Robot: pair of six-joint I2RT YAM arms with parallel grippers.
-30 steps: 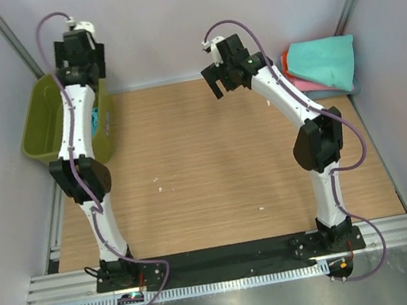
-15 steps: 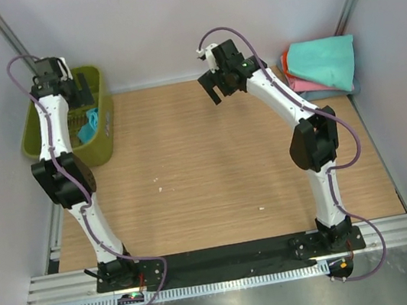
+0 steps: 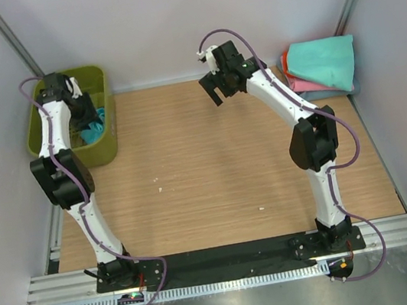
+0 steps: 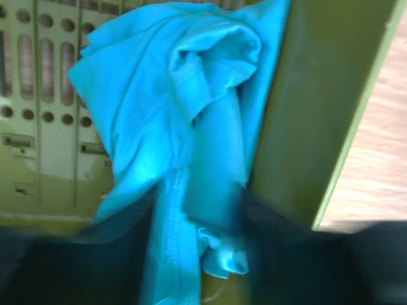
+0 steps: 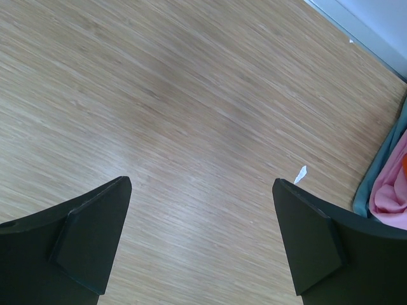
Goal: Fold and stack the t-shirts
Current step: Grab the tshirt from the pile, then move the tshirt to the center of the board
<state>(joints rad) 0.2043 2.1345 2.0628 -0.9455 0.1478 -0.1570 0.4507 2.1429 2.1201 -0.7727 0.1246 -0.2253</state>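
A bright turquoise-blue t-shirt [image 4: 184, 121] lies crumpled in the olive-green basket [image 3: 101, 79], and shows as a small blue patch [image 3: 96, 128] from above. My left gripper [image 3: 81, 116] reaches down into the basket. In the left wrist view, my left gripper [image 4: 200, 254] has its dark fingers closing around a fold of that shirt. The right gripper [image 3: 214, 87] hovers over the far middle of the table. It stands wide open [image 5: 201, 183] above bare wood. Folded t-shirts [image 3: 321, 63] are stacked at the far right, mint-teal on top.
The basket wall [image 4: 318, 95] stands close on the right of my left gripper. A pink shirt [image 5: 391, 190] and a grey-blue edge [image 5: 376, 171] of the stack show at the right wrist view's right border. A small white scrap [image 5: 300, 173] lies on the wooden table [image 3: 213, 166].
The left arm lowered into the basket, and its jaws closed in on the turquoise cloth. The right arm shifted only slightly and stayed open.
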